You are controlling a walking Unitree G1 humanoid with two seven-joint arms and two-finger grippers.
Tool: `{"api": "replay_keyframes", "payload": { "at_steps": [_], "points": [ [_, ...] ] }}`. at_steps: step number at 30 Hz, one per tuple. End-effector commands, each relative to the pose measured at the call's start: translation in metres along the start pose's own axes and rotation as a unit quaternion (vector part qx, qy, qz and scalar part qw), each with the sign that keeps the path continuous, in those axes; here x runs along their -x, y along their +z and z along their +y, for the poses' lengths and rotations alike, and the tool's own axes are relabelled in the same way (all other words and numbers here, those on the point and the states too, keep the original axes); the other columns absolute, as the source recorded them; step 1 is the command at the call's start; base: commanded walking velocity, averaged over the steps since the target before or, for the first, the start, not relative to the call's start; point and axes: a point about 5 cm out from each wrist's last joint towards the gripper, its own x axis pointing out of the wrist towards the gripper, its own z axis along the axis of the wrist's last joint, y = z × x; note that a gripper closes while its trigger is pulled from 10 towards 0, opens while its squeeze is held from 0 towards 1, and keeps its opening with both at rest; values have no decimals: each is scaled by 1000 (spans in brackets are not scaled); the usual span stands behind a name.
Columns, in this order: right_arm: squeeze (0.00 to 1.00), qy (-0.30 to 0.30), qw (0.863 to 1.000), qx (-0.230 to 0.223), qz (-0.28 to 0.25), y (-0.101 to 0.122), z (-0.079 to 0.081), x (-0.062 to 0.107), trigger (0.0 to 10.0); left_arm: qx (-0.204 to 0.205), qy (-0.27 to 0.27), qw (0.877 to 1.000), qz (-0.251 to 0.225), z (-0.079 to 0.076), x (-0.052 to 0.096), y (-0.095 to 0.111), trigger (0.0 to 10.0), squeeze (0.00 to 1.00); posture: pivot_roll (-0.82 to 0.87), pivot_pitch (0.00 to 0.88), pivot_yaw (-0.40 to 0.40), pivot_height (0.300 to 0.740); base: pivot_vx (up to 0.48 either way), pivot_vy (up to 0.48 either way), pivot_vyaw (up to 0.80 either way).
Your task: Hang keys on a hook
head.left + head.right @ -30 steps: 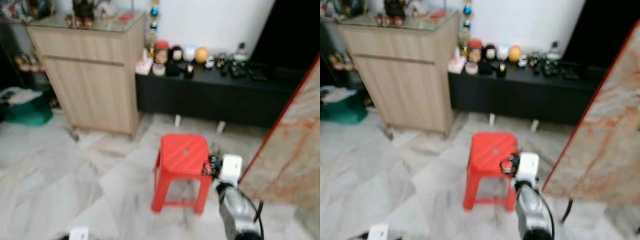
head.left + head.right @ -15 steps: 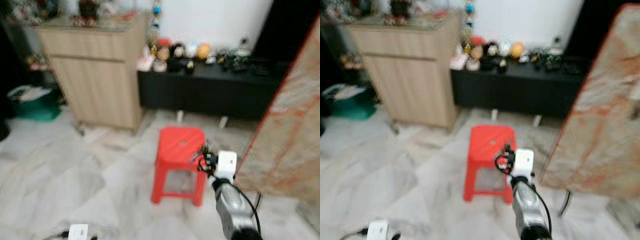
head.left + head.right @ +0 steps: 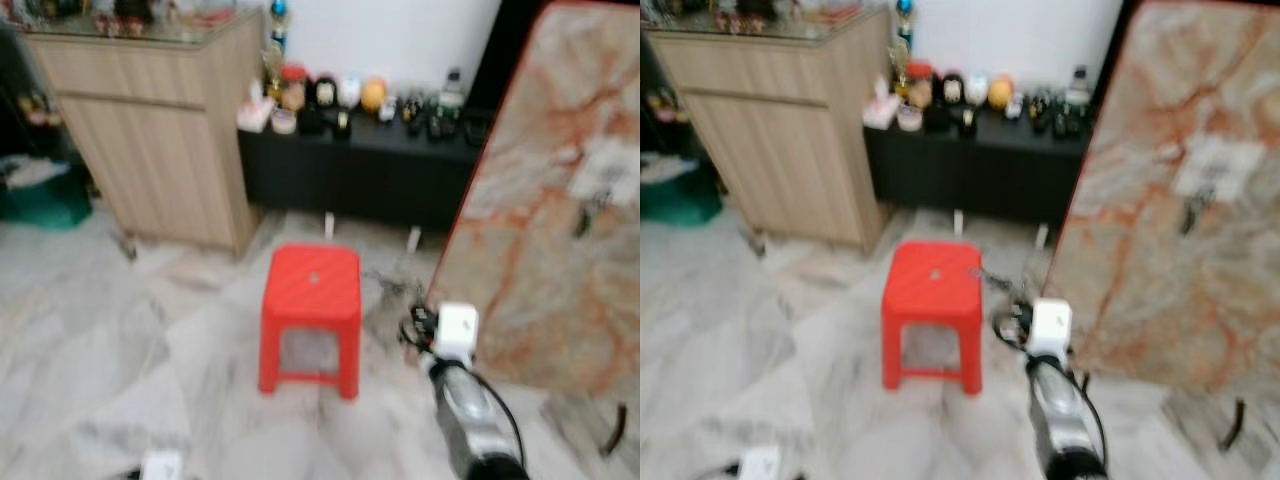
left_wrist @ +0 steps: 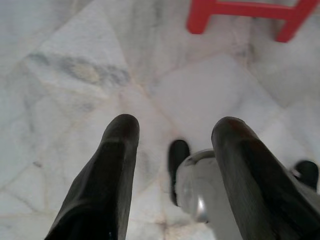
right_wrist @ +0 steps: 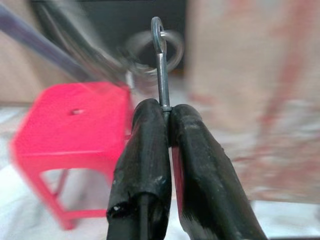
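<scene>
1. We hold the right pincer (image 5: 165, 107) clenched on the shank of the keys (image 5: 160, 60); the eyelet and a blurred key ring stand out past the fingertips, in the air above the floor.
2. Our left pincer (image 4: 172, 135) hangs released and idle over the marble floor (image 4: 75, 75).
3. We judge the step to be the carry toward the hook; nothing is hung yet.
4. A red stool (image 3: 310, 300) stands ahead on our left; a tilted marble-patterned panel (image 3: 560, 200) rises on our right, bearing a pale patch with a small dark fitting (image 3: 583, 215), perhaps the hook; blur keeps us from telling.
5. Next we would need to close on that panel, raise the ring level with the hook and slip it over.
</scene>
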Motion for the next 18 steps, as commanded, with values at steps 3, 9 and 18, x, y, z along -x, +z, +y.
{"api": "replay_keyframes", "payload": {
  "at_steps": [3, 9, 18],
  "points": [
    [0, 6, 1000, -6, -11, 4, 7, -2, 10000, -7, 11, 1000, 16, 12, 1, -4, 10000, 0, 70, 0, -42, 740, 0, -480, 0],
    [0, 4, 1000, -6, -12, 5, 7, -3, 10000, -6, 10, 1000, 23, 13, 1, -4, 10000, 0, 69, 0, -41, 740, 0, -480, 0],
    [0, 2, 1000, -7, -12, 5, 7, -3, 10000, -7, 11, 999, 38, 15, 2, -9, 10000, 0, 71, 0, -38, 740, 0, -480, 0]
  ]
}}
